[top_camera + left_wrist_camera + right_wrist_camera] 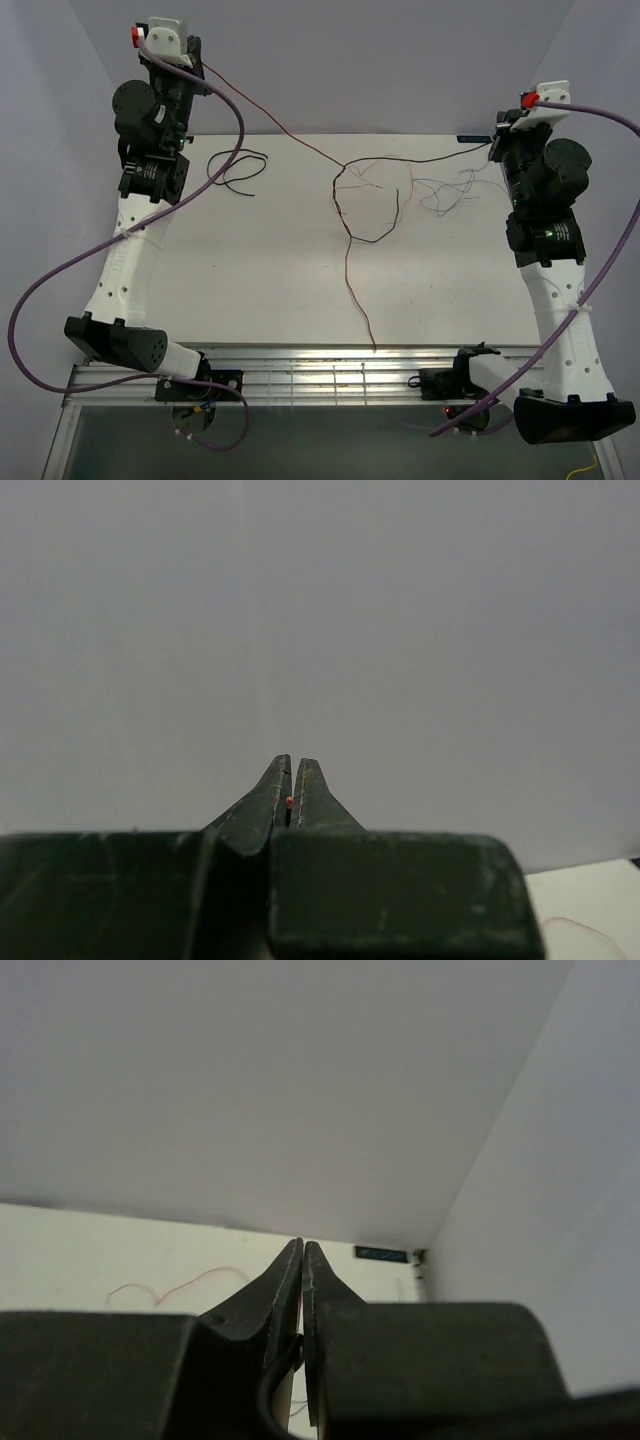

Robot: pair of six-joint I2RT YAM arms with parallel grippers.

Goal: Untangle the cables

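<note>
Your left gripper (292,765) is raised above the far left corner of the table (250,270). Its fingers are pressed nearly together, and a short bit of the red cable (290,136) shows pinched in the slit between them. From that grip the red cable slants down across the far edge to a tangle (345,168) lying near the middle of the far edge. It then runs on alone across the table, and its free end reaches the near edge. Your right gripper (302,1247) sits at the far right corner with its jaws closed tip to tip. A black cable (430,158) curls out from under the fingers in the wrist view. In the overhead view this cable stretches almost straight along the far edge from the gripper to the same tangle. Past the tangle it drops into an open loop towards the middle of the table. A second black cable (255,155) lies slack by itself near the far left corner, well apart from the tangle and touching neither gripper. The pale pink cable (365,176) wanders just beside the tangle on its right; you cannot tell whether it is caught in it. The pale blue-grey cable (445,195) sprawls near the far right corner, between the tangle and your right arm.
</note>
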